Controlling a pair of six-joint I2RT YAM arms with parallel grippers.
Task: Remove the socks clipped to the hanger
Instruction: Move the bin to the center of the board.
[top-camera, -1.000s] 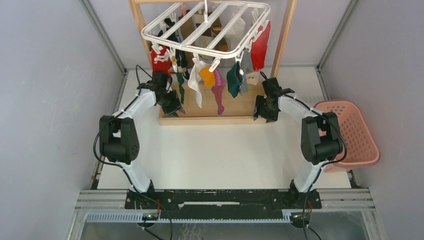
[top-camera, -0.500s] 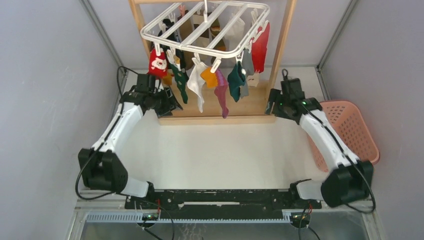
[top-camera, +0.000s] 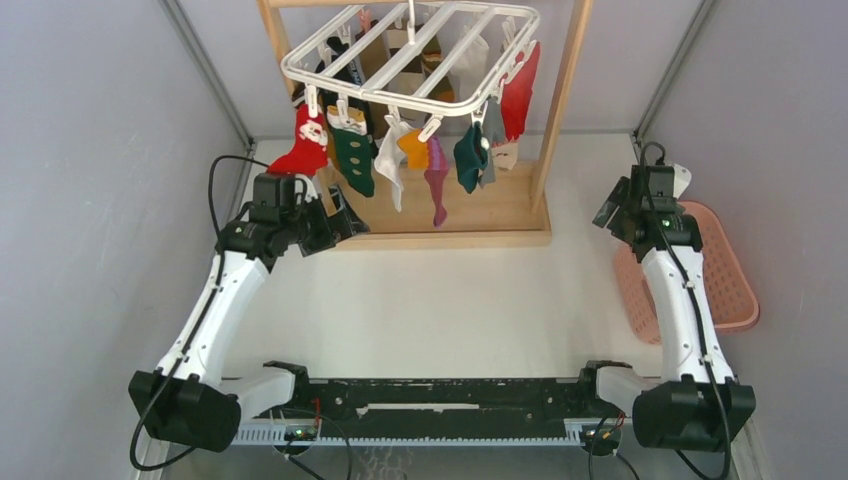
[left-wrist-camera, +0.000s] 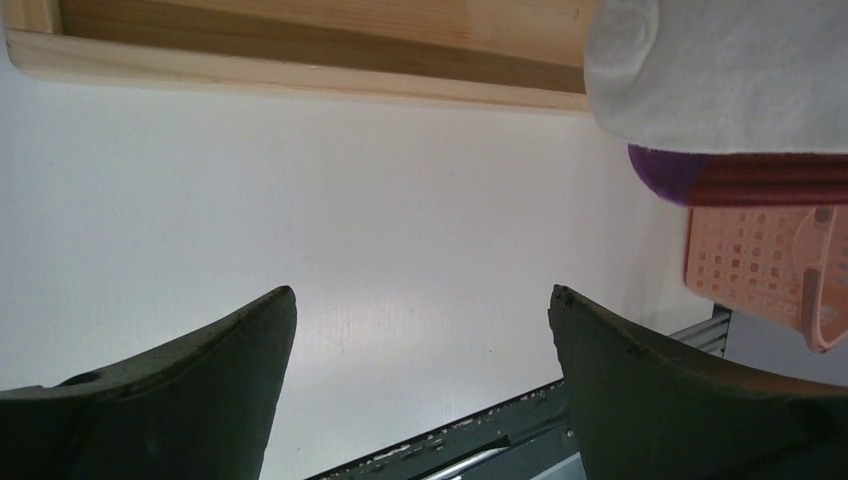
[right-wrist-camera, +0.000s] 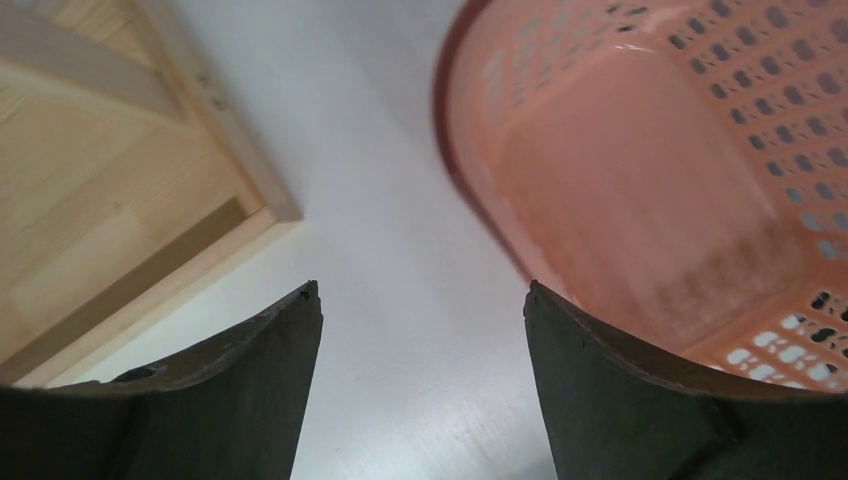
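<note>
The white hanger (top-camera: 410, 55) hangs from the wooden rack with socks clipped along its near edge: red (top-camera: 305, 148), dark green (top-camera: 353, 160), white (top-camera: 392, 160), orange (top-camera: 413, 148), magenta (top-camera: 436, 182), teal (top-camera: 467, 158), and a second red one (top-camera: 520, 90) at the right end. My left gripper (top-camera: 343, 222) is open and empty, raised above the table by the rack's front left, below the red and green socks. In the left wrist view the left gripper (left-wrist-camera: 420, 300) frames bare table, with a white sock (left-wrist-camera: 720, 70) and the magenta toe (left-wrist-camera: 665, 172) at upper right. My right gripper (top-camera: 612, 210) is open and empty, by the basket.
A pink basket (top-camera: 715, 270) stands at the table's right edge; in the right wrist view the basket (right-wrist-camera: 650, 150) sits just right of my right gripper (right-wrist-camera: 420, 295). The rack's wooden base (top-camera: 440, 225) and uprights (top-camera: 560, 90) stand at the back. Grey walls close both sides.
The left arm has stretched out, its gripper rising near the socks with its jaws opening wide. The right arm has swung right, from the rack's base to the basket. The socks sway.
</note>
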